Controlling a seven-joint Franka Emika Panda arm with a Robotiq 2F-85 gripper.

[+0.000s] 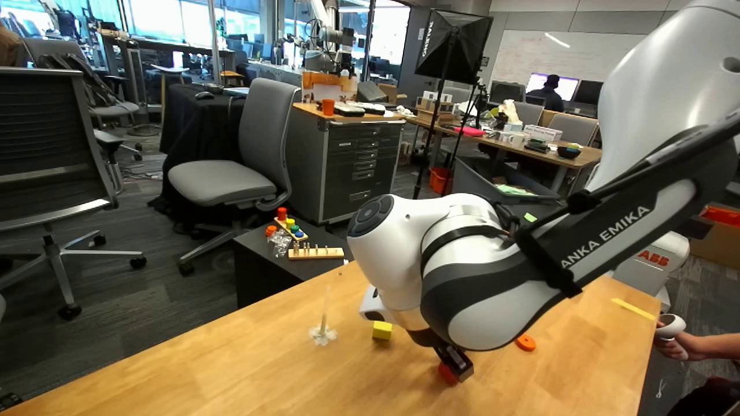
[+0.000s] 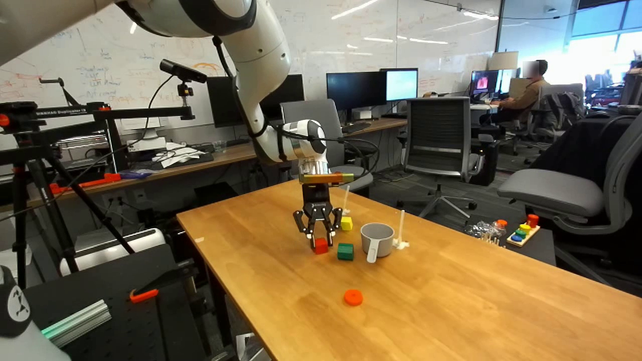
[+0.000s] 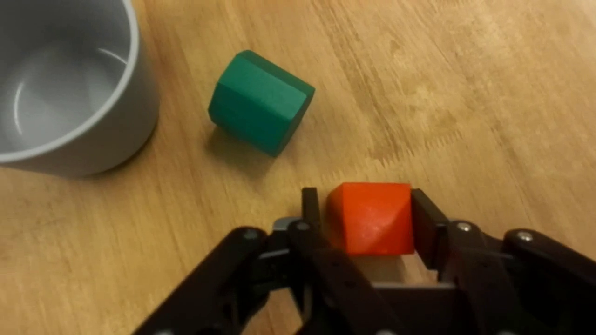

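Observation:
A red block [image 3: 378, 218] sits on the wooden table between the fingers of my gripper [image 3: 363, 204]. The right-hand finger [image 3: 424, 223] lies against the block's side in the wrist view, while a narrow gap shows at the left-hand finger [image 3: 310, 204]. In an exterior view the gripper [image 2: 321, 239] points down at a slant over the red block [image 2: 321, 246]. Close by lies a green faceted block [image 3: 260, 102], on its side. Beyond that stands a grey cup [image 2: 377, 238] with a handle. The arm hides the cup and green block in an exterior view, where the red block [image 1: 446, 374] partly shows.
A yellow block [image 2: 346, 223] rests behind the gripper. An orange disc [image 2: 353, 297] lies nearer the table's front edge. Thin upright sticks [image 2: 401, 225] stand on the table, one beside the cup. A low black stand [image 1: 272, 271] with toys is beyond the table edge.

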